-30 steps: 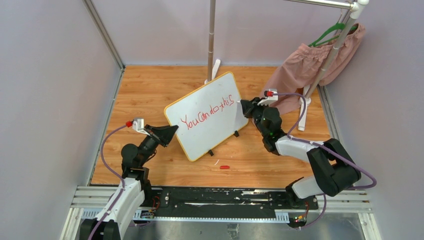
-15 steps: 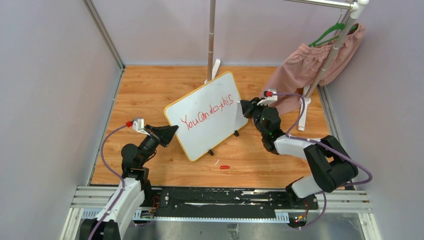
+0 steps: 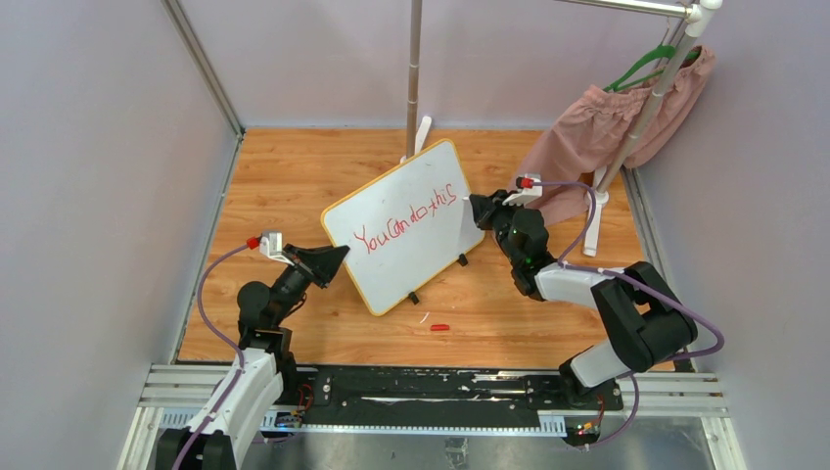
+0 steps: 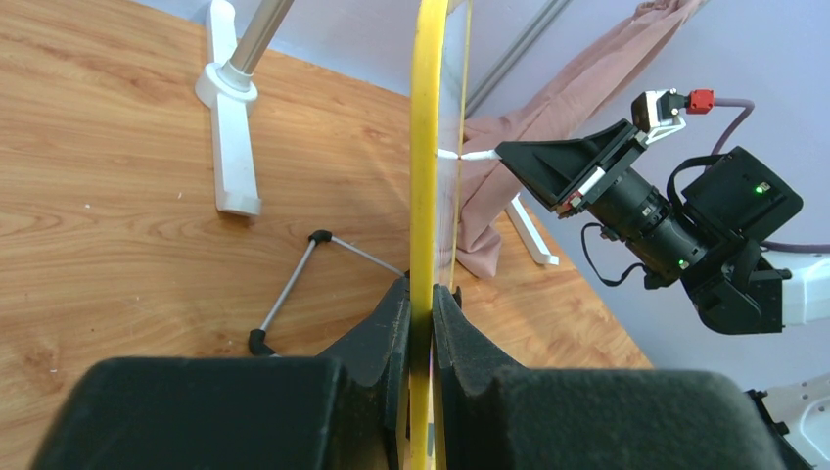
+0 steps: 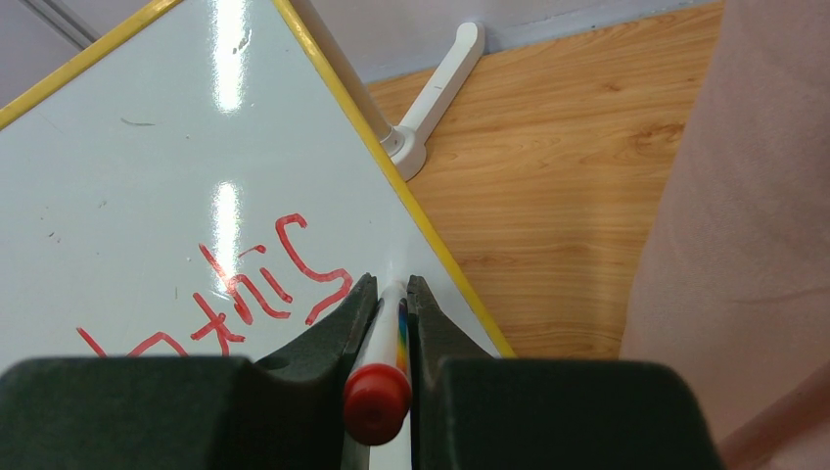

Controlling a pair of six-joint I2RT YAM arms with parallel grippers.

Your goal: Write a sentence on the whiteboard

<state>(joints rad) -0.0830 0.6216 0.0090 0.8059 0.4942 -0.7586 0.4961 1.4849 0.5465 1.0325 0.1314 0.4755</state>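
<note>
The whiteboard (image 3: pixel 411 225), white with a yellow rim, stands tilted on the wooden floor. The sentence (image 3: pixel 406 221) in red reads "You can do this" along a slanted line; its end shows in the right wrist view (image 5: pixel 264 279). My left gripper (image 3: pixel 338 257) is shut on the board's left rim, seen edge-on in the left wrist view (image 4: pixel 427 196). My right gripper (image 3: pixel 477 209) is shut on a white marker with a red end (image 5: pixel 384 377), its tip against the board just right of the last letter.
A red marker cap (image 3: pixel 439 327) lies on the floor in front of the board. A metal pole (image 3: pixel 414 69) on a white foot stands behind it. Pink cloth (image 3: pixel 607 122) hangs from a rack at the right. Grey walls close both sides.
The right arm's elbow has shifted slightly left. The marker tip stays by the end of the sentence. The left gripper and the board have not moved.
</note>
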